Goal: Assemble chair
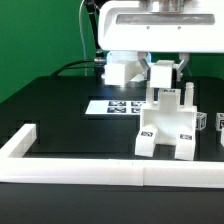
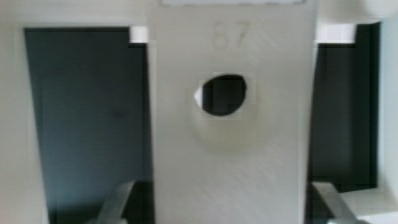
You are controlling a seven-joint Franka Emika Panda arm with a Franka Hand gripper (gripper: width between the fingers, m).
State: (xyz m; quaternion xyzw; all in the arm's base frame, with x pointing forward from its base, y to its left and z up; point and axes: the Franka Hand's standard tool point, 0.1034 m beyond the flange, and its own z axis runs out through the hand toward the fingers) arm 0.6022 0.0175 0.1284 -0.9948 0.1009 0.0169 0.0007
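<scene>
The chair (image 1: 166, 128) stands as a partly joined white assembly with small tags, on the black table at the exterior view's right. Its upright panel (image 1: 167, 97) rises from two blocky legs. My gripper (image 1: 165, 78) comes down from above and is shut on a separate white part above the chair. In the wrist view the held white part (image 2: 196, 150), with an oval hole (image 2: 222, 95), fills the middle. One finger (image 2: 125, 200) lies against one side of it and the other finger against the opposite side. My gripper (image 2: 226, 188) holds nothing else.
The marker board (image 1: 113, 106) lies flat behind the chair. A low white border rail (image 1: 70, 171) runs along the front edge and turns back at the exterior view's left. Small tagged white parts (image 1: 205, 122) sit at the right edge. The white block (image 1: 120, 72) at the back is part of the held piece, in the air.
</scene>
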